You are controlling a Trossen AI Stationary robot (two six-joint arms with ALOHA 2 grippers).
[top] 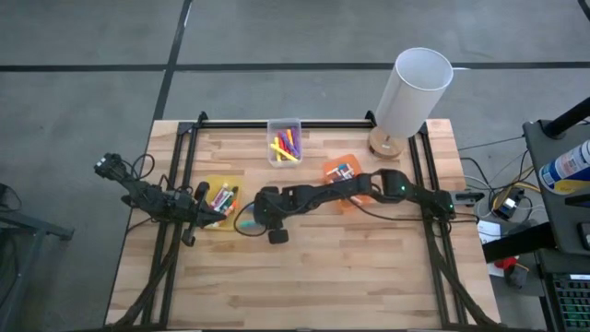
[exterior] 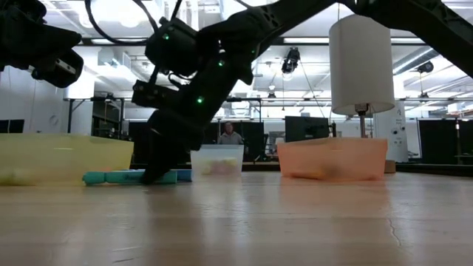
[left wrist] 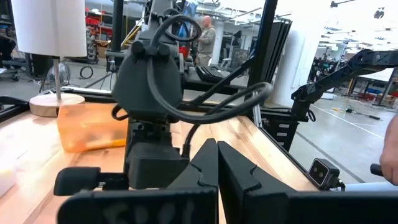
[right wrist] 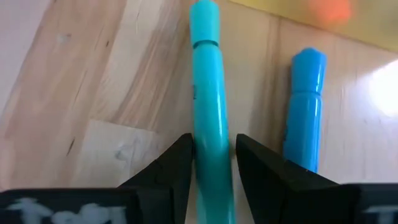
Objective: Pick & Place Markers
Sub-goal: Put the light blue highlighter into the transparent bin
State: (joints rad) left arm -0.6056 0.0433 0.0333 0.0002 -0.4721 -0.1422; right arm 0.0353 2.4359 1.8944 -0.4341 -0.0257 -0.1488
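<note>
A teal marker (right wrist: pixel 208 93) lies lengthwise between the fingers of my right gripper (right wrist: pixel 214 140), which is part open around it just right of the yellow bin (top: pixel 221 195). A blue marker (right wrist: pixel 305 112) lies on the wood beside it, parallel and untouched. In the low view my right gripper (exterior: pixel 157 176) reaches down to the tabletop, and the teal marker (exterior: pixel 118 177) stretches level from it. My left gripper (left wrist: pixel 217 174) is shut on nothing and waits level at the table's left side, by the yellow bin. My right gripper stands astride the teal marker's barrel (right wrist: pixel 211 146) with its two fingers, not yet pinching it, one on each long side, back from the capped end (right wrist: pixel 204 18). The fingers slant down from the table's right, in line with the marker. The marker is level at the tabletop; whether it rests there I cannot tell.
The yellow bin holds several markers. A clear bin (top: pixel 284 143) with markers stands at the far middle and an orange bin (top: pixel 343 171) right of it, under my right arm. A white lamp (top: pixel 410 92) stands at the far right. The near half of the table is bare wood.
</note>
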